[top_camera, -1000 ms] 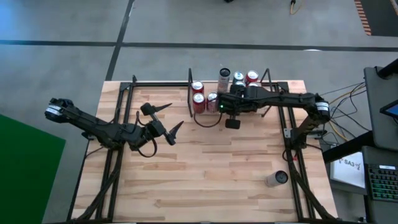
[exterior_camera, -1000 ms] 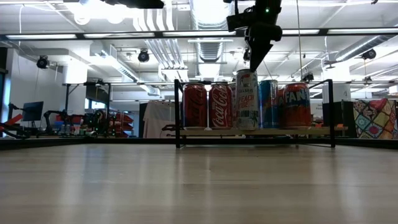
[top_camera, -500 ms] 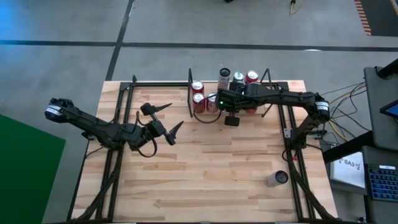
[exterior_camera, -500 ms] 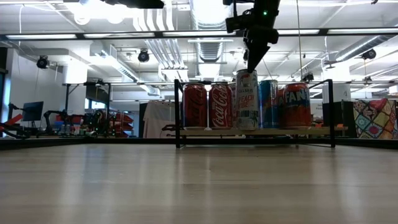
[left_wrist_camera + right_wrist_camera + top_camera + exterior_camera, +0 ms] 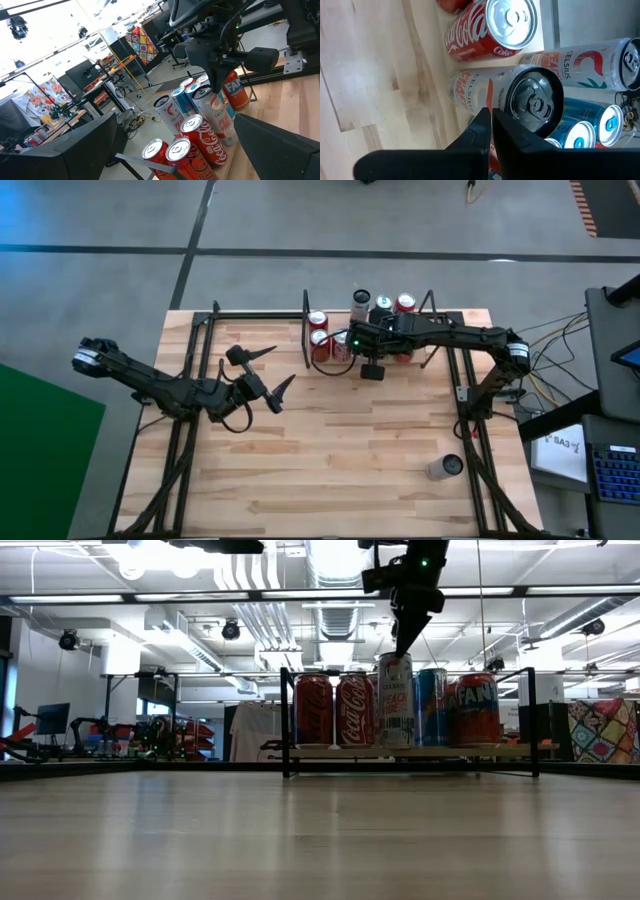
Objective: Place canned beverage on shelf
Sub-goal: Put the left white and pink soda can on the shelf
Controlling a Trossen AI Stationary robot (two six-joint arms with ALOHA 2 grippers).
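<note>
- Pale plank worktop (image 5: 330, 450) from the high view: my right arm hides part of the shelf (image 5: 312, 370), so I can't count every can. One stray can (image 5: 444, 468) lies near the right edge, well apart. My left gripper (image 5: 268, 376) waits mid-left, fingers spread wide.
- Low view: my right gripper (image 5: 403, 640) hangs just above the tall white can (image 5: 395, 700), fingers pinched together, holding nothing. That can stands upright on the shelf between two red cans (image 5: 334, 710) and a blue one (image 5: 432, 705). Office ceiling lights and desks show behind.
- Left wrist view: my own dark finger cuts off the lower corner.
- Right wrist view: closed fingers (image 5: 487, 132) overlap the can's rim (image 5: 535, 105); contact unclear.
</note>
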